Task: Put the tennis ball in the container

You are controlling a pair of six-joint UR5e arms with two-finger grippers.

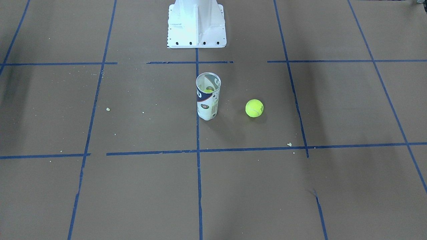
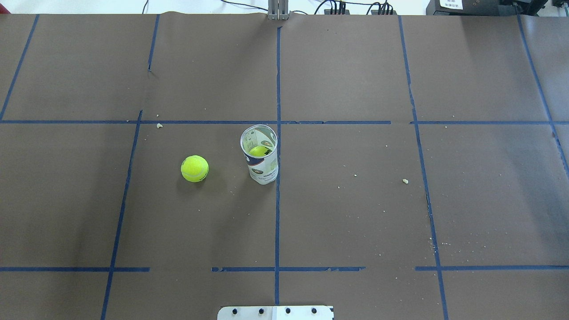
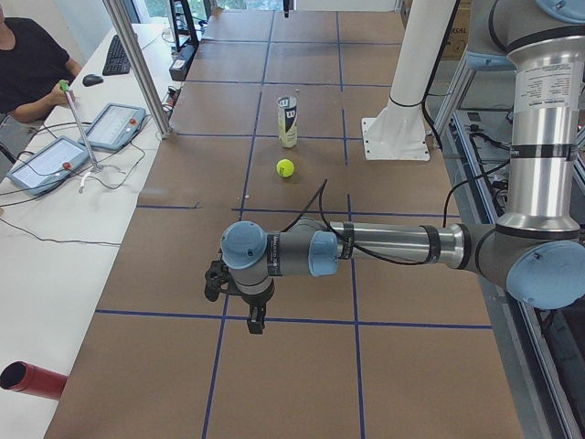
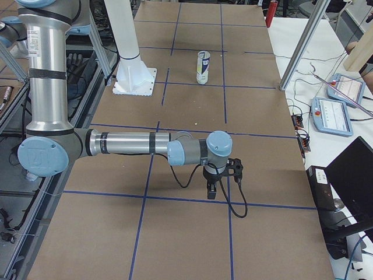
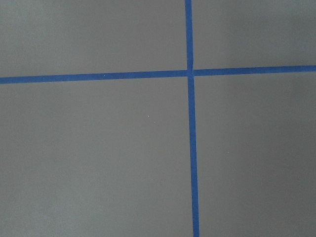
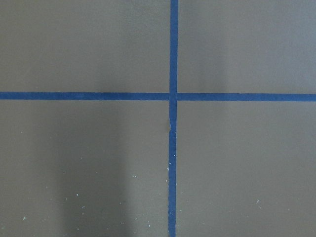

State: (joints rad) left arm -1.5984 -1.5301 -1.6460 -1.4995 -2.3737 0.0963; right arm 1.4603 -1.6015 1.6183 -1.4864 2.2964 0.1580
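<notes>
One ball (image 1: 254, 108), bright yellow-green, lies loose on the brown tabletop (image 1: 333, 186) near its middle. It sits on the robot's left of the can (image 1: 208, 96), near it but not touching. The can stands upright with its top open, on the centre tape line (image 2: 277, 222), straight out from the white base (image 1: 196, 25). Down inside it I can make out part of a second ball (image 2: 257, 151).

Both arms are well away from all that. The left arm (image 3: 393, 245) stretches level over the tabletop's left end, and the left gripper (image 3: 255, 323) hangs pointing down above a tape crossing. The right arm (image 4: 128, 143) does the same over the right end, its right gripper (image 4: 211, 191) also pointing down. From where they show, I cannot tell whether either gripper is released or clenched. Neither has anything near it.
</notes>
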